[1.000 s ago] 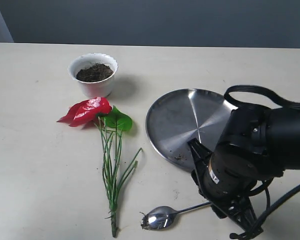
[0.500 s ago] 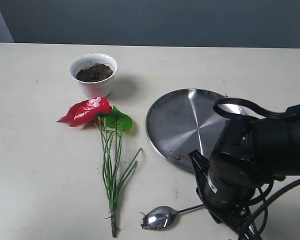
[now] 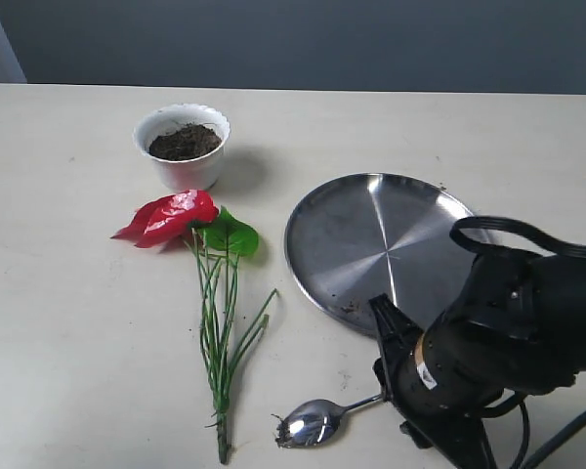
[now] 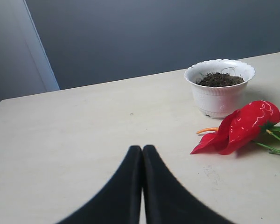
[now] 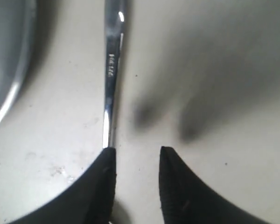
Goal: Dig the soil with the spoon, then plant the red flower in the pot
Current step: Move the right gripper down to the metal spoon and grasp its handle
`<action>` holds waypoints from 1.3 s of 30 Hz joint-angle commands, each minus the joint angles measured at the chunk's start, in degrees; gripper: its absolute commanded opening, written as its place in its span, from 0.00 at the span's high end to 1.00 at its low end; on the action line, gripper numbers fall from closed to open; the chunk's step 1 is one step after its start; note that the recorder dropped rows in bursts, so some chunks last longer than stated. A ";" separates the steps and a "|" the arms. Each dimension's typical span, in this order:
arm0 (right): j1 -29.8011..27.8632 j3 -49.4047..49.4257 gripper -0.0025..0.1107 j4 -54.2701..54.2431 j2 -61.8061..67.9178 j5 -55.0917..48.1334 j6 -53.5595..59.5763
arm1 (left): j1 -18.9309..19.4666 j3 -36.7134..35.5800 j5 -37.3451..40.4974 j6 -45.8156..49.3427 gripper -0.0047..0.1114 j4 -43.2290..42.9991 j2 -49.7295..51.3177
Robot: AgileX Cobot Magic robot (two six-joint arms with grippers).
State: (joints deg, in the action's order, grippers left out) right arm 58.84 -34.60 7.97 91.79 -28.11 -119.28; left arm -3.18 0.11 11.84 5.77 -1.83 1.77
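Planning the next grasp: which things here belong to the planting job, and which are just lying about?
Job:
spoon
soil
white scalloped pot
red flower
right tool, open beside the spoon handle

Lying about:
steel plate
left tool, shut and idle

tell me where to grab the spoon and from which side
Grip the spoon by its thin handle, coming straight down from above. It lies flat on the table, so the jaws must straddle the narrow handle; the right gripper is open just beside it.
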 commanded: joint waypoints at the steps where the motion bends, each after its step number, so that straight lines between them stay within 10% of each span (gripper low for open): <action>1: -1.48 0.17 0.75 3.87 -5.16 -9.68 -2.00 | 0.17 -0.11 -0.22 -0.14 0.96 0.06 -0.42; 11: -6.42 0.17 0.60 10.97 -4.13 -1.06 -2.00 | 0.17 -0.11 -0.22 -0.14 0.96 0.06 -0.42; 39: -6.42 0.17 0.70 4.88 3.92 0.47 -2.00 | 0.17 -0.11 -0.32 -0.14 0.96 0.06 -0.42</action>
State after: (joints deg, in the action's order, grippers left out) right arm 52.76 -34.60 13.73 95.43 -26.48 -119.28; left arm -3.18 0.11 11.84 5.77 -1.83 1.77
